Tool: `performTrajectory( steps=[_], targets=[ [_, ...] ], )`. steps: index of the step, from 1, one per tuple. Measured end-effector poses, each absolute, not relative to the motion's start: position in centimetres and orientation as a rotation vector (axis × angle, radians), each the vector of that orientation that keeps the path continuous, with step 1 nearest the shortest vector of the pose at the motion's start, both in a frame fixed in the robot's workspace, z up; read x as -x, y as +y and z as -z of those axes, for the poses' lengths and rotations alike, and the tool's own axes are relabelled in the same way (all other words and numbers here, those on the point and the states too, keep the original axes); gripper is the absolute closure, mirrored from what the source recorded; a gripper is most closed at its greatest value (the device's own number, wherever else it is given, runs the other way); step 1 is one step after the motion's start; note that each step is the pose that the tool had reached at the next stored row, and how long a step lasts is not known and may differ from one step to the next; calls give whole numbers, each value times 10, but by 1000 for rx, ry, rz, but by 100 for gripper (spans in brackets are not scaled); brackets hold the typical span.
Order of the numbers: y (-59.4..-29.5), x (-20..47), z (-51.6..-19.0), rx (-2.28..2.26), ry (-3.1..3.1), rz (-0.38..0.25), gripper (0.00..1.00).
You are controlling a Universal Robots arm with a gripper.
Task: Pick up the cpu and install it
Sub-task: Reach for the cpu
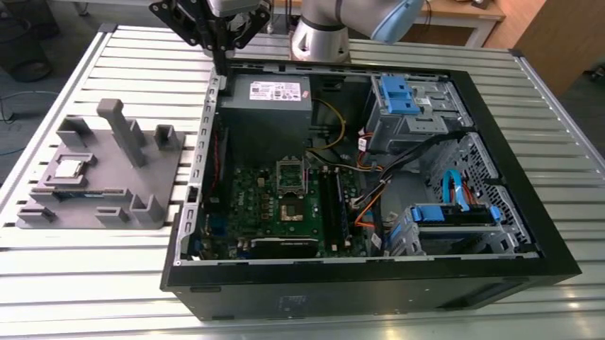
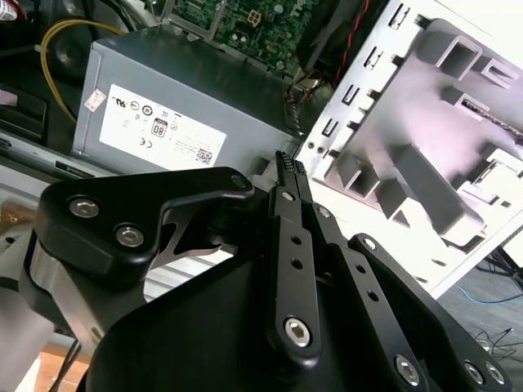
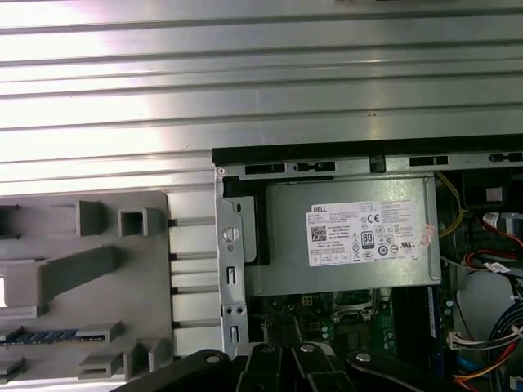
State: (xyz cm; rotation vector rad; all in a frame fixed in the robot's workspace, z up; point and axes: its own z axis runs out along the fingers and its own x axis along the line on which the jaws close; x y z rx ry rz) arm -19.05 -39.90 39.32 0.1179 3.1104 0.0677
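Holds nothing in the gripper [image 1: 223,69] — jaws pressed shut, tip to tip, slim black bolted links. Hangs over a corner of the black computer case [image 1: 378,294], just beside the boxy grey power supply [image 1: 274,99] with its white label. Finds the cpu [image 1: 68,168] well apart, on the exterior view's left: flat, square, shiny silver top, seated in a matte grey moulded holder [image 1: 142,188] — probably to present it level for a clean grip. Shows a green motherboard [image 1: 274,205] on the case floor, socket [image 1: 291,210] seemingly empty, all on a ribbed metal table [image 1: 95,283].
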Motion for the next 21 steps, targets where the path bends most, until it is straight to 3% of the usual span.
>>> performTrajectory(
  steps=[21],
  targets=[
    [-399,229,-393,-117,3099,-68,89]
  ],
)
